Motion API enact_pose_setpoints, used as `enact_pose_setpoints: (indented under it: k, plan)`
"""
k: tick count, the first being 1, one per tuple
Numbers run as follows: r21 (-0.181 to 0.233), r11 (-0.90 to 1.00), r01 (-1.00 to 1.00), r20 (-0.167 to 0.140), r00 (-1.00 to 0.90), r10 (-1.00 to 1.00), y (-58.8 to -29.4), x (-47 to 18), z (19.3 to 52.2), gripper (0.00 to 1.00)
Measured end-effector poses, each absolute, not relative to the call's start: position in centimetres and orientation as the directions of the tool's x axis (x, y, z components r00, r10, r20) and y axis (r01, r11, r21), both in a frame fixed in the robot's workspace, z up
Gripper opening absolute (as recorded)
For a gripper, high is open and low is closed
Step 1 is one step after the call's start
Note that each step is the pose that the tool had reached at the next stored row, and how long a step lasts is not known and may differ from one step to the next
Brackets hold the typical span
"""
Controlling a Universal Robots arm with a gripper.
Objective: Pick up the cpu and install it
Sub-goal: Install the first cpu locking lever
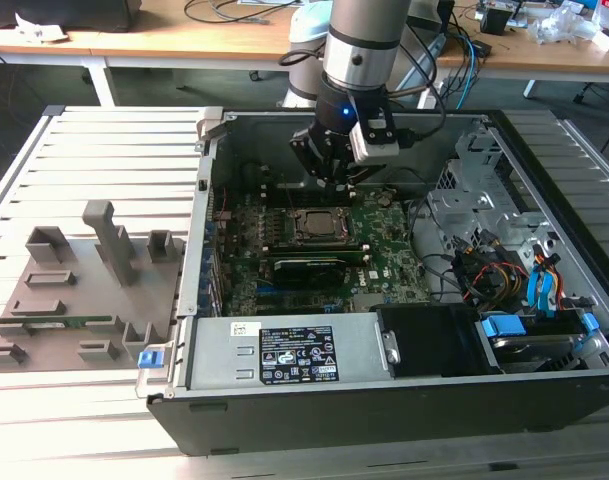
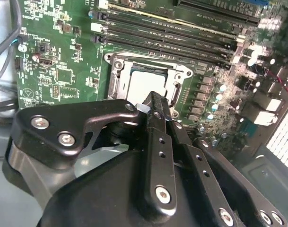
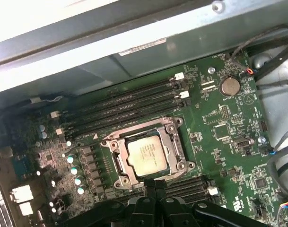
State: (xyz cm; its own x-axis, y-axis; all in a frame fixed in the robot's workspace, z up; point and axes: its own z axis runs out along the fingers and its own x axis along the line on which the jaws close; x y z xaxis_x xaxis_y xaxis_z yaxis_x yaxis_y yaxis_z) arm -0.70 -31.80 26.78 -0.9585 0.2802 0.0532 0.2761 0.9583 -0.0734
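The cpu point(image 3: 146, 152) is a small silvery square lying flat inside the metal-framed socket point(image 3: 116, 142) on the green motherboard point(image 3: 219, 123). It also shows in the second wrist view as the cpu point(image 2: 144, 82), and in the exterior view as the cpu point(image 1: 312, 225) near the middle of the open computer case. My gripper point(image 1: 332, 178) hangs a little above the socket, toward the case's back wall. In both wrist views its black fingers point(image 3: 154, 187) press together with nothing between them, their tips point(image 2: 154, 100) over the socket's edge.
Long dark memory slots point(image 3: 125, 106) run beside the socket. The case's walls point(image 1: 206, 190) surround the board, with a power supply point(image 1: 284, 350) at the front and cables and drive bays point(image 1: 504, 270) at the exterior view's right. A grey parts fixture point(image 1: 79, 290) lies outside on the slatted table.
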Motion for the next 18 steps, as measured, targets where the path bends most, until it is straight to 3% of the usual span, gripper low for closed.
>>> enact_pose_setpoints:
  k: [18]
  plan:
    - [-0.073, 0.997, 0.023, 0.053, -0.998, 0.027, -31.8, -0.7, 26.78, 0.11]
